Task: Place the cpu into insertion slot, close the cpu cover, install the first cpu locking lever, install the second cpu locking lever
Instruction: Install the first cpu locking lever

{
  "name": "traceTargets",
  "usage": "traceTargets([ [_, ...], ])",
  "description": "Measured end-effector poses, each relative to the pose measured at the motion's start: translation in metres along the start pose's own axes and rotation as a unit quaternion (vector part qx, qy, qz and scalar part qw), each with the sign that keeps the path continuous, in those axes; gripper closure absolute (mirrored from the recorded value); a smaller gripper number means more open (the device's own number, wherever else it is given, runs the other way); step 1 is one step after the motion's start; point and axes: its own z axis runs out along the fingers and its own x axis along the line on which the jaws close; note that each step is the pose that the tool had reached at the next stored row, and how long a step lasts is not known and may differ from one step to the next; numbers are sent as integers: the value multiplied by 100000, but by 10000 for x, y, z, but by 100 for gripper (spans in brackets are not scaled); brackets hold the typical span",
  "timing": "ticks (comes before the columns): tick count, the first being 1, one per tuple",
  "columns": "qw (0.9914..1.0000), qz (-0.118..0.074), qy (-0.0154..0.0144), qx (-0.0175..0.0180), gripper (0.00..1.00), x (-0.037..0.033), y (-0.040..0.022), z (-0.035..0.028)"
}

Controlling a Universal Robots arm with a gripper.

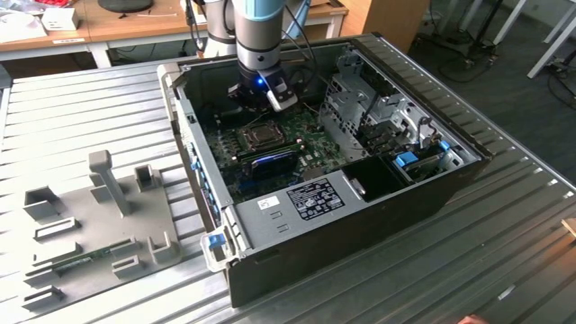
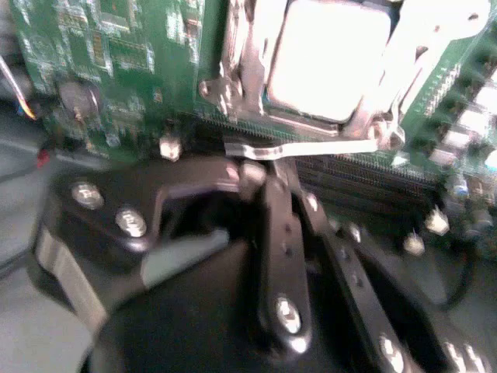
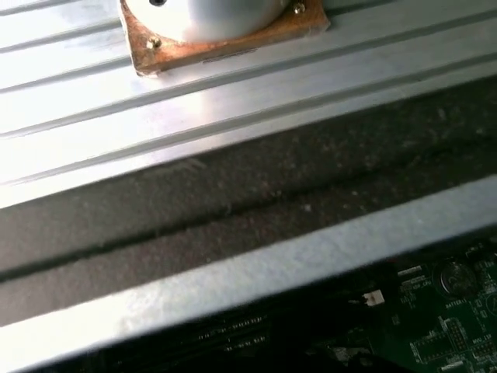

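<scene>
The cpu (image 2: 326, 54) lies pale and square in the insertion slot (image 1: 262, 136) on the green board. The silvery cpu cover (image 2: 241, 54) is down flat around it. A thin silvery locking lever (image 2: 326, 147) runs along the socket's edge. My gripper (image 2: 256, 172) has its two black fingers (image 2: 277, 233) brought together, the tips right at the lever's free end; whether they touch it I cannot tell. In the exterior view my gripper (image 1: 253, 100) hangs inside the open computer case, just behind the socket.
The case walls (image 1: 193, 155) enclose the board. A blue-lit memory area (image 1: 272, 162) lies in front of the socket and a metal drive cage (image 1: 378, 111) on the exterior view's right. A grey fixture plate (image 1: 90, 223) sits on the ribbed table (image 3: 233, 101).
</scene>
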Motion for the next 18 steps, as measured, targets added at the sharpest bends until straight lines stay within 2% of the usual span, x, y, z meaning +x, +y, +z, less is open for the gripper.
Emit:
traceTargets([
  [8,100000,18,51,-104,90,-2,-6,-7],
  [14,100000,22,54,-146,90,-7,21,-104],
  [18,100000,15,22,-266,90,3,21,-118],
])
